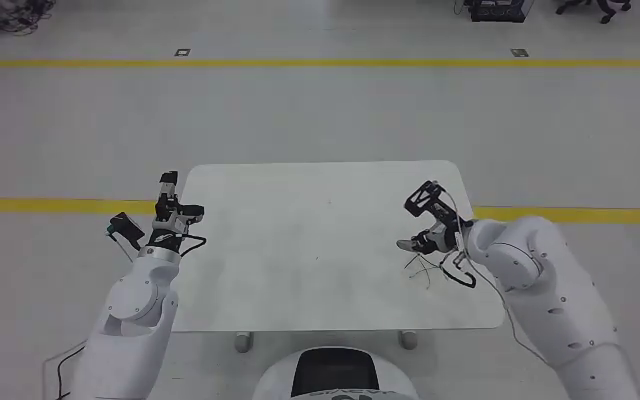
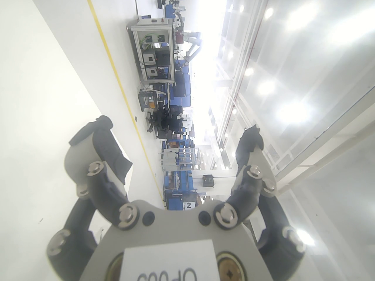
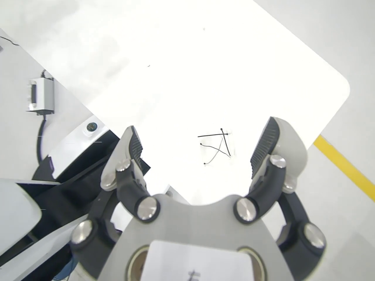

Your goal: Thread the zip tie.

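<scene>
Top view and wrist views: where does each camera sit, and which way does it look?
Top view: above the arms, looking down at the table and zip ties; left end effector and right end effector show.
Left wrist view: on the left wrist, facing the room along the yellow floor line; its open end effector shows.
Right wrist view: on the right wrist, looking down at the zip ties; its open end effector shows.
Shared: top and right wrist views both show table and zip ties.

Bright ceiling lamps (image 2: 293,112) flare overhead, and the white table (image 3: 175,59) glares, nearly washed out.
</scene>
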`<state>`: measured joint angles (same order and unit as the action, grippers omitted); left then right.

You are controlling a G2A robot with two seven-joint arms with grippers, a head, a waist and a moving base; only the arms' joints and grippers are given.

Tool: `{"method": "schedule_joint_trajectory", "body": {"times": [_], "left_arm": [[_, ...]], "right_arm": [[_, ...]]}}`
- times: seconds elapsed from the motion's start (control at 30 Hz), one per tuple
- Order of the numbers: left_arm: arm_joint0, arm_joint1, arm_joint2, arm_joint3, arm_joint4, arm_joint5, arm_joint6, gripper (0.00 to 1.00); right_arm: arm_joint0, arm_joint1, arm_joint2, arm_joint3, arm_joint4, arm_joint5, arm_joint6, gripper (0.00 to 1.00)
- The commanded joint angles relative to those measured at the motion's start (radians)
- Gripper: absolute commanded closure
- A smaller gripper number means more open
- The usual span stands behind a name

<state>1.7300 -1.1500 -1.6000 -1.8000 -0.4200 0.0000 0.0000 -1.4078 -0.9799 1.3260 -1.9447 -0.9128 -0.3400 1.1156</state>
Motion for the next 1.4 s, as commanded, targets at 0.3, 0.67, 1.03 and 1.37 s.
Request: {"method": "schedule_joint_trajectory", "body": {"times": [0.3, 0.67, 1.03, 1.37], "left_arm": [[0.0, 0.0, 0.0, 0.0, 0.0, 0.0, 0.0, 0.0], [0.0, 0.0, 0.0, 0.0, 0.0, 0.0, 0.0, 0.0], [0.0, 0.0, 0.0, 0.0, 0.0, 0.0, 0.0, 0.0], [0.0, 0.0, 0.0, 0.0, 0.0, 0.0, 0.0, 0.0]], "right_arm": [[0.231, 0.094, -0.226, 0.06, 0.074, 0.0, 0.112, 0.0], [0.44, 0.185, -0.534, 0.153, 0.152, 0.0, 0.073, 0.0], [0.44, 0.185, -0.534, 0.153, 0.152, 0.0, 0.073, 0.0], [0.51, 0.211, -0.615, 0.185, 0.097, 0.0, 0.052, 0.0]]}}
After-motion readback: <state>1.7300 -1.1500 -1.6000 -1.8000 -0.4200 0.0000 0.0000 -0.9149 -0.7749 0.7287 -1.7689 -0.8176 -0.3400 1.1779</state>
